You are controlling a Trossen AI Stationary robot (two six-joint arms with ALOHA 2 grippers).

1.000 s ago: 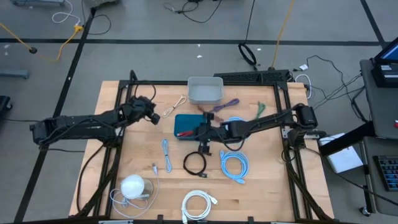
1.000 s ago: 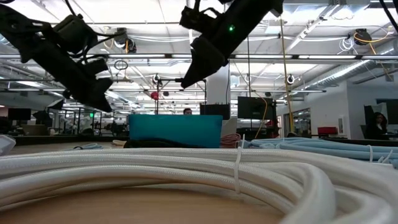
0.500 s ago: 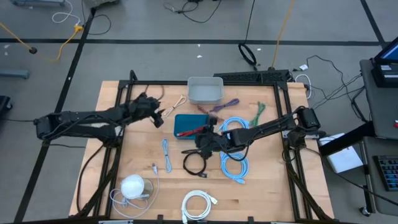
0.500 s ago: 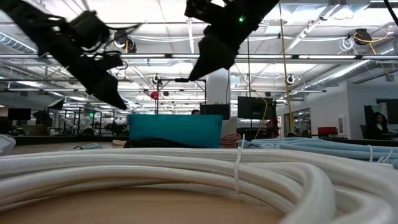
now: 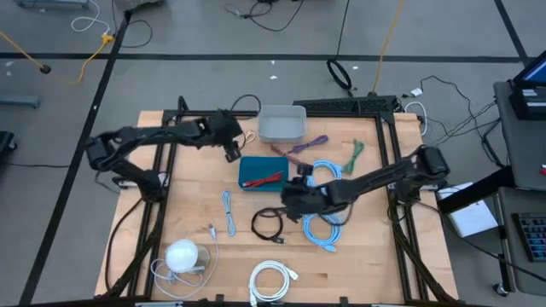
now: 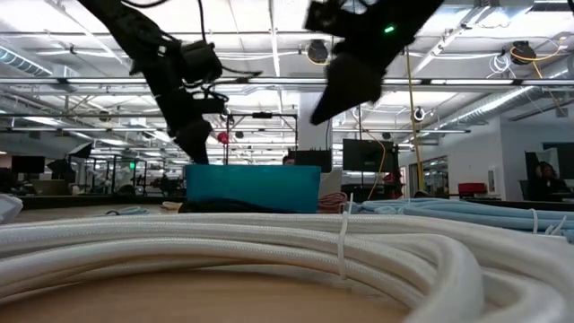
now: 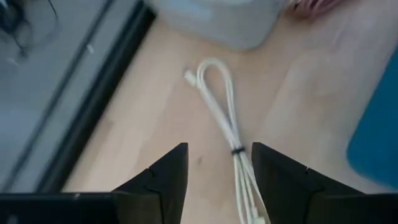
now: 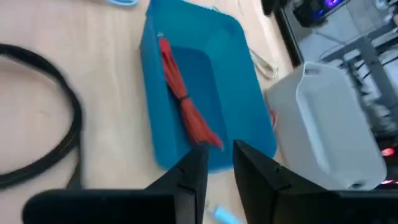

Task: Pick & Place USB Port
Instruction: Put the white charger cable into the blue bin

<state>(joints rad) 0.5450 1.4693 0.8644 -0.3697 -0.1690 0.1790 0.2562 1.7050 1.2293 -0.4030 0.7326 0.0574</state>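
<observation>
At the centre of the high view, the teal bin [image 5: 260,171] held one red cable [image 5: 266,178], and the grey bin [image 5: 281,124] stood just above it near the table's top edge. The left gripper [image 5: 231,147] hovered to the left of the two bins, over a small folded white cable [image 5: 247,137] lying on the wood to the left of the grey bin. The left wrist view showed its fingers apart and empty, with that white cable [image 7: 228,122] framed between them. This cable appeared to be the item to pick, though no connector type could be confirmed. The right gripper [image 5: 288,198] hung at centre frame beside the black cable loop [image 5: 267,225] and the light-blue cable coils [image 5: 322,222]. In the right wrist view its fingers stood slightly apart with nothing between them. Judged from these positions, one cable was already sorted; grasp, transfer and release of the white cable were not yet done. The high view alone showed the whole layout, including the white coil [image 5: 271,280] at the bottom edge. The low view was largely blocked by that white coil [image 6: 269,256] and showed only that both grippers were above the teal bin [image 6: 252,187].
</observation>
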